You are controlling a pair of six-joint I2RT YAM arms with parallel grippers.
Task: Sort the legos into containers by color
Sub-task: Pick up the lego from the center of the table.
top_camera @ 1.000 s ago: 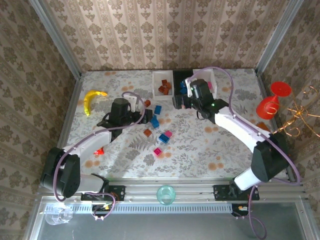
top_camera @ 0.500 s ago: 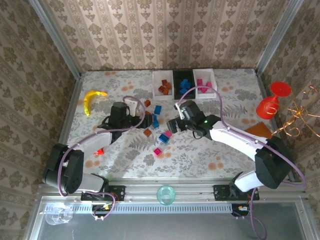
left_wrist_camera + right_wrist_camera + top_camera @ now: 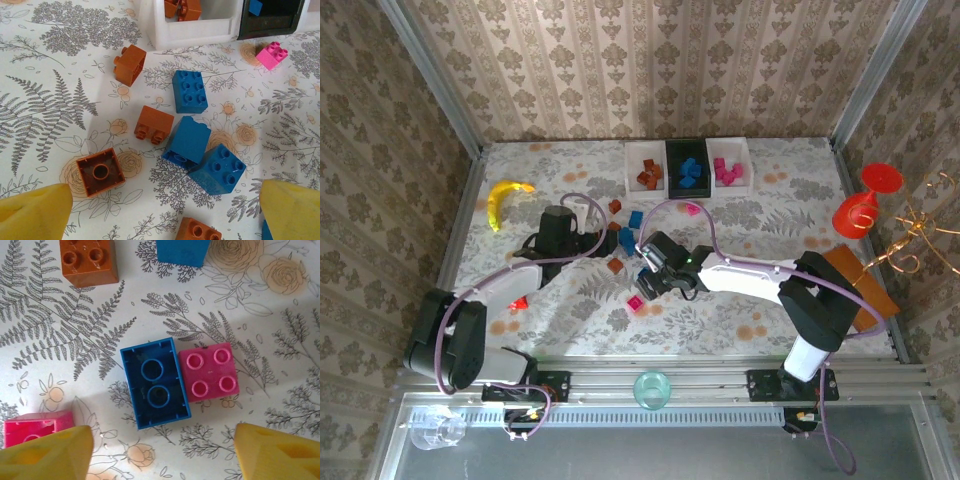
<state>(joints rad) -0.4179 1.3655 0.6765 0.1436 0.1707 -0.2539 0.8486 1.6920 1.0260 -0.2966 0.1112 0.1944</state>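
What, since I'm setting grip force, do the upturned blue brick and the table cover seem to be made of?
Upturned blue brick: hard moulded plastic, semi-gloss; its hollow underside with round tubes and crisp edges shows it. Table cover: a smooth printed sheet with fern and rose drawings, matte to slightly sheeny; vinyl or paper, I cannot tell which.

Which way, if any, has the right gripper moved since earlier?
Yes. The right gripper has moved away from the black tray, nearer and leftward, over loose bricks.
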